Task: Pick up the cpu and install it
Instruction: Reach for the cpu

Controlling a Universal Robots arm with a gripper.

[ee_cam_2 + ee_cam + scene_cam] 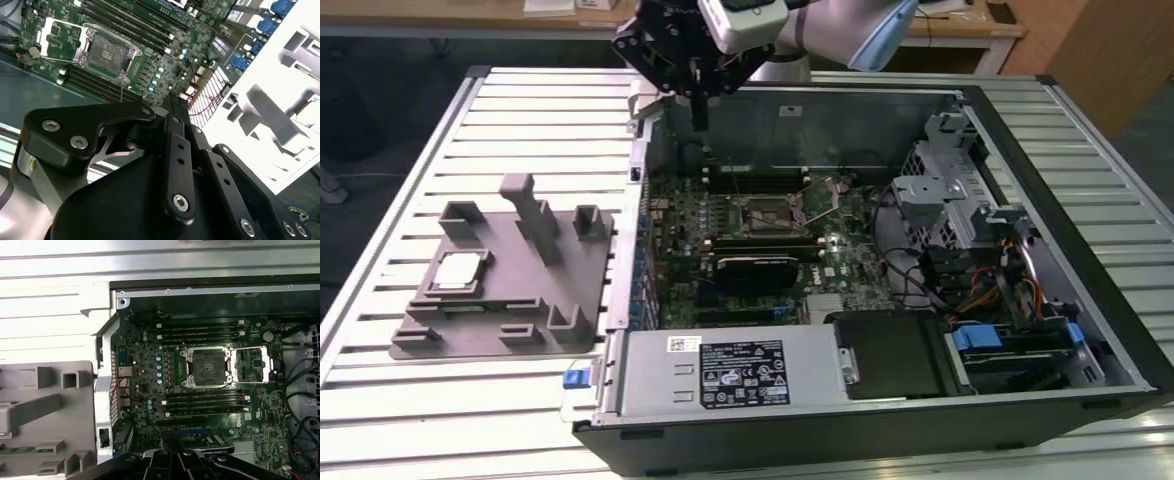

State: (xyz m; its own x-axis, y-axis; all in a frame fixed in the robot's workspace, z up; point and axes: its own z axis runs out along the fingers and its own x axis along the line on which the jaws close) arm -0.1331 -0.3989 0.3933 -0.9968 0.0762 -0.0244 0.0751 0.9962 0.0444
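I have the gripper (700, 122) hanging over the far left corner of the open computer case (854, 120), its black jaws closed with nothing between them. The cpu (458, 271) lies well apart from it, on the exterior view's left. It rests flat in a shallow recess of the grey plastic tray (507, 335), silvery metal plate up. It is slightly rectangular, one side a little longer, with edges running along the tray's. The tray has upright blocks and sits on the ribbed metal tabletop (534, 120). Inside the case, the green motherboard (150, 390) carries the square metal-framed socket (206, 366), its load plate (252, 364) swung open beside it, with dark memory slots on either side.
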